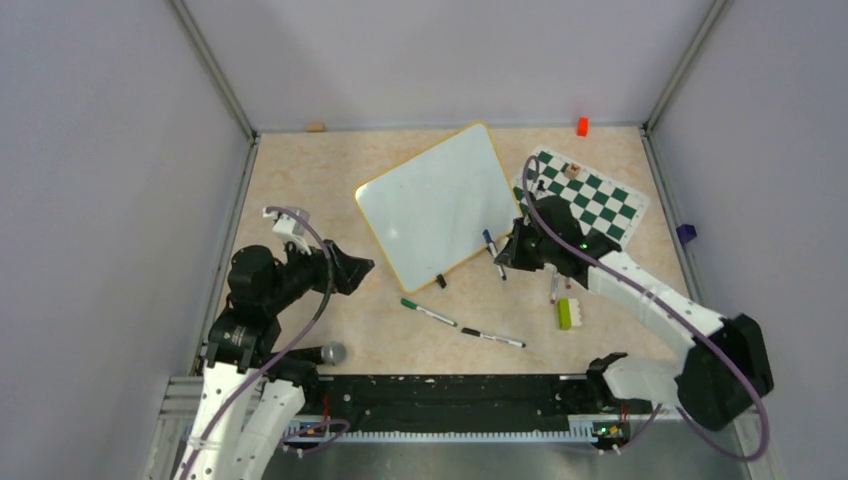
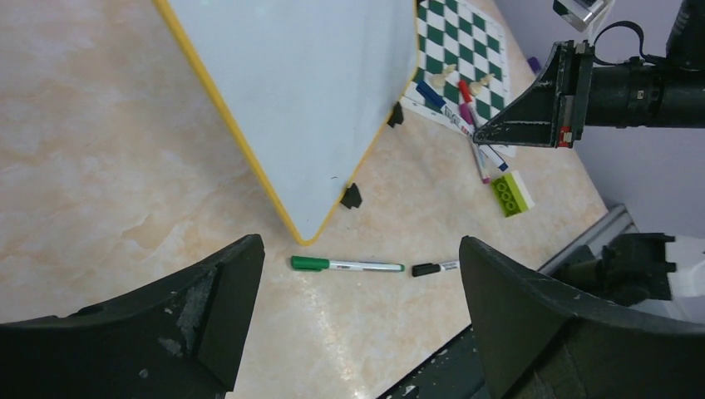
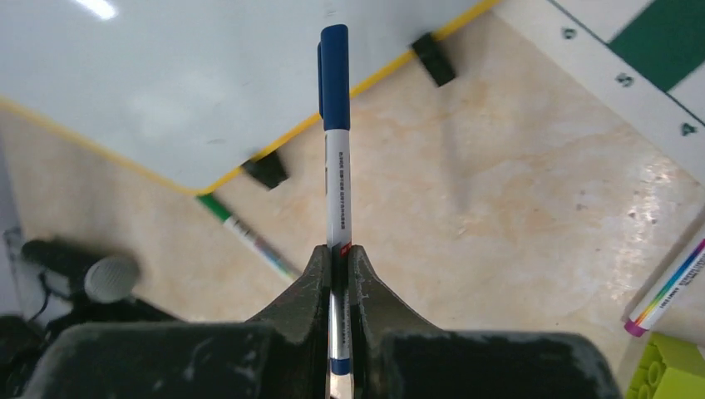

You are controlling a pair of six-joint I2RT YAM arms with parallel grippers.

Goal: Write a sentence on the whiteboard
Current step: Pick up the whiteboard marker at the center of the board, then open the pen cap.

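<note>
Right wrist view: your right end effector (image 3: 337, 259) pinches a seemingly capped blue marker (image 3: 336, 125) by its rear barrel; it looks light, slick and likely to twist. The blank whiteboard (image 3: 166, 75) sits just ahead on the desk (image 3: 499, 208); left end effector (image 2: 362, 249) gapes empty.

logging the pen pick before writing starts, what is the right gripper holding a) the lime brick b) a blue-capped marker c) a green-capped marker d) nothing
B: in the right wrist view the right gripper is shut on the barrel of the blue-capped marker, while the green-capped marker lies free on the table.
</note>
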